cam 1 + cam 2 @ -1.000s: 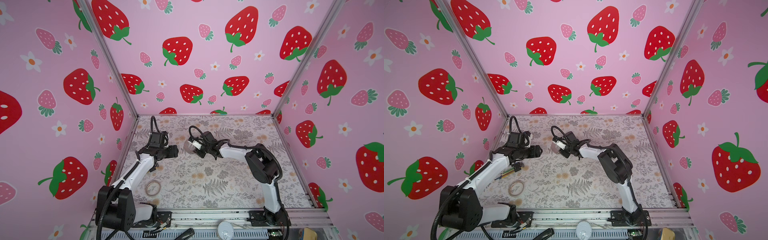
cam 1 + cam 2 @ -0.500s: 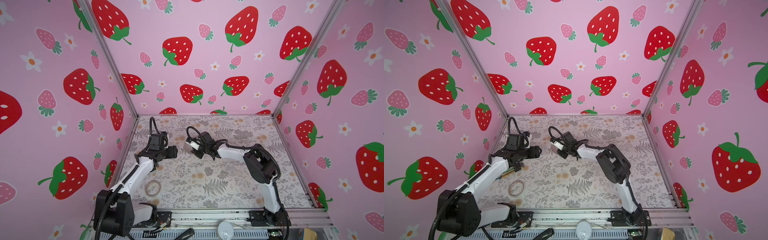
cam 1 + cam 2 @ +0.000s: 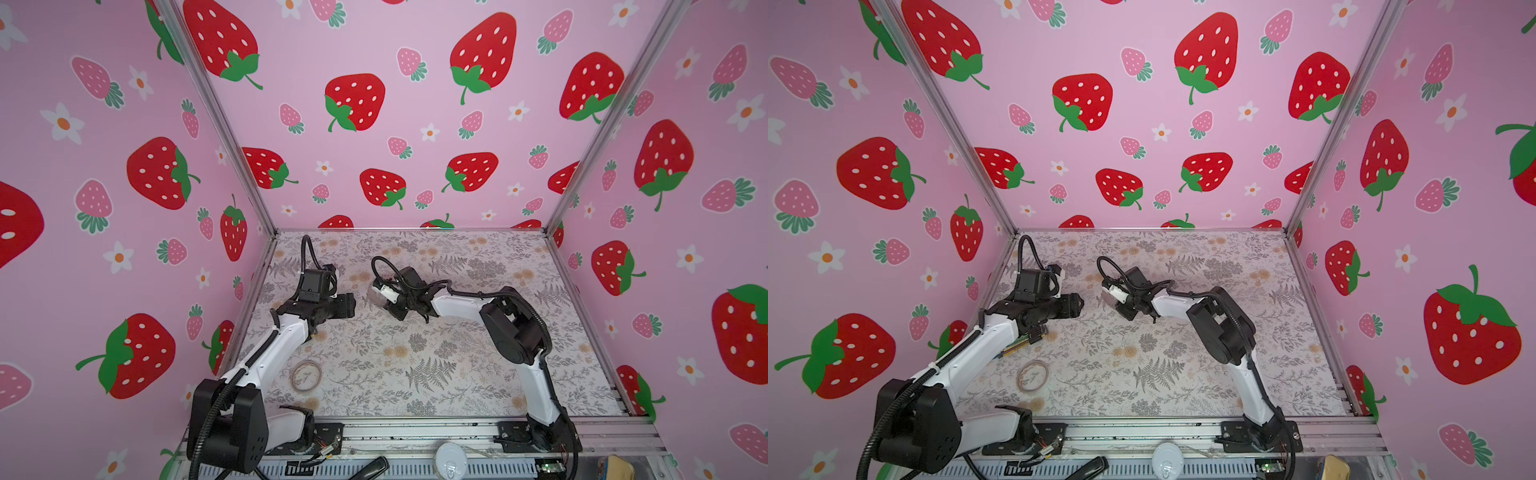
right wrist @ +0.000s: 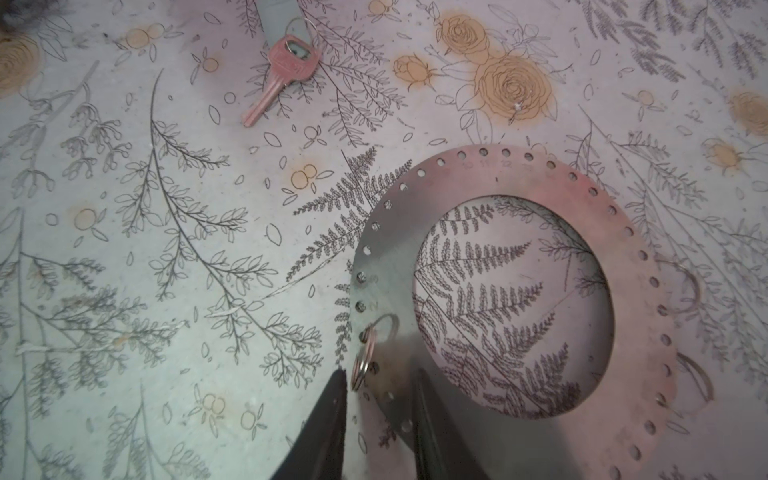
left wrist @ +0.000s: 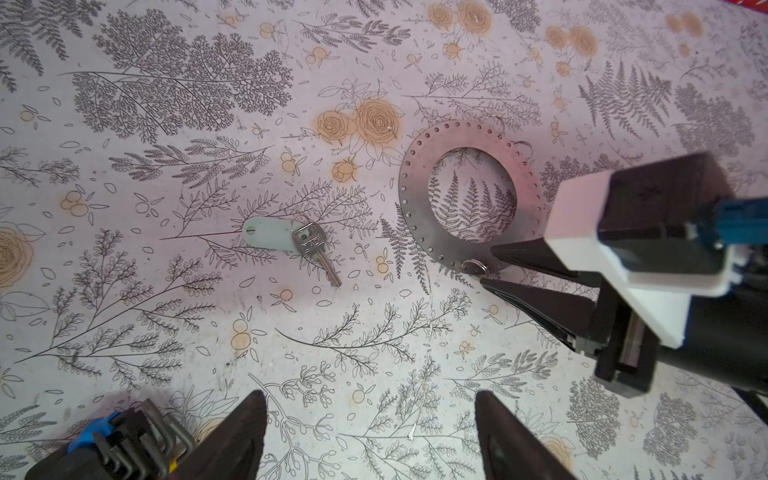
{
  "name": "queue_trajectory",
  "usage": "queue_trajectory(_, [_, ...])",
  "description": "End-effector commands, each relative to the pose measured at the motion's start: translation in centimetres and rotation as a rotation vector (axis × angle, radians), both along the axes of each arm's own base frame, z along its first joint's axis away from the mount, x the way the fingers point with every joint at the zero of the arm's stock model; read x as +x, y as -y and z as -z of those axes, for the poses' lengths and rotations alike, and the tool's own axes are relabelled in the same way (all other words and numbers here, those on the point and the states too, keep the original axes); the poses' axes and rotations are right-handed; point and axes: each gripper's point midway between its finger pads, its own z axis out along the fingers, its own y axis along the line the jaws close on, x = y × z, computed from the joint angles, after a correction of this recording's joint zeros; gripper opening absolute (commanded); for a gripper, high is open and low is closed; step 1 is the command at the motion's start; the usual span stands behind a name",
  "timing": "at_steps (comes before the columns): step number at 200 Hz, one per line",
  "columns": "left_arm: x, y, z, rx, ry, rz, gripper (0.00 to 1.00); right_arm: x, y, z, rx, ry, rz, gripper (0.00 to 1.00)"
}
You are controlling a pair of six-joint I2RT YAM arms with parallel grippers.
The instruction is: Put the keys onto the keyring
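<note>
My right gripper (image 4: pixel 380 395) is about to pinch the keyring (image 4: pixel 636 291) by its band. My left gripper (image 5: pixel 370 436) gapes wide and empty, short of the key (image 5: pixel 313 245) lying flat on the counter (image 5: pixel 124 291). That thin key could skid from my pads, or the keyring could twist loose.

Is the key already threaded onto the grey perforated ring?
No, the key lies on the table, clear of the keyring, beside a pale tag.

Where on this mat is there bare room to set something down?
Free: the mat right of the right arm, and its front middle between the tape ring and that arm. Crowded: between left gripper and right gripper, around the key and the keyring.
</note>
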Motion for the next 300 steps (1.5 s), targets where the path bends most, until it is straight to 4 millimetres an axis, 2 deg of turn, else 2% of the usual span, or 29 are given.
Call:
queue_trajectory(1, [0.0,0.0,-0.6,0.011,0.026,0.006,0.81,-0.1,-0.5,0.2,-0.005,-0.013,0.003,0.29])
queue_trajectory(86, [-0.2,0.0,-0.6,0.026,0.036,0.013,0.81,-0.6,-1.2,0.9,-0.003,-0.027,-0.017,0.22])
queue_trajectory(100, [-0.2,0.0,-0.6,0.028,0.037,0.011,0.81,-0.6,-1.3,0.9,-0.003,-0.027,-0.024,0.19])
queue_trajectory(139, [-0.3,0.0,-0.5,0.034,0.037,0.016,0.81,-0.9,-1.3,0.6,-0.008,-0.023,-0.047,0.01])
queue_trajectory(164, [-0.2,0.0,-1.0,0.037,0.052,0.02,0.81,-1.4,-0.9,-0.5,-0.008,0.012,-0.08,0.0])
queue_trajectory(211, [-0.1,0.9,-3.3,0.016,0.153,0.086,0.79,-2.7,0.8,-5.5,0.024,0.148,-0.179,0.0])
queue_trajectory(245, [0.2,1.0,-7.3,0.003,0.287,0.078,0.78,-4.6,2.9,-10.0,0.113,0.294,-0.314,0.0])
queue_trajectory(270, [-0.1,2.0,-10.0,0.016,0.425,0.145,0.77,-5.8,4.4,-12.8,0.209,0.394,-0.384,0.0])
queue_trajectory(280, [-0.5,2.6,-10.5,0.034,0.483,0.191,0.76,-6.2,4.9,-13.6,0.231,0.427,-0.412,0.0])
queue_trajectory(300, [-2.1,5.0,-11.4,0.058,0.604,0.357,0.75,-6.8,5.6,-15.2,0.271,0.501,-0.445,0.0])
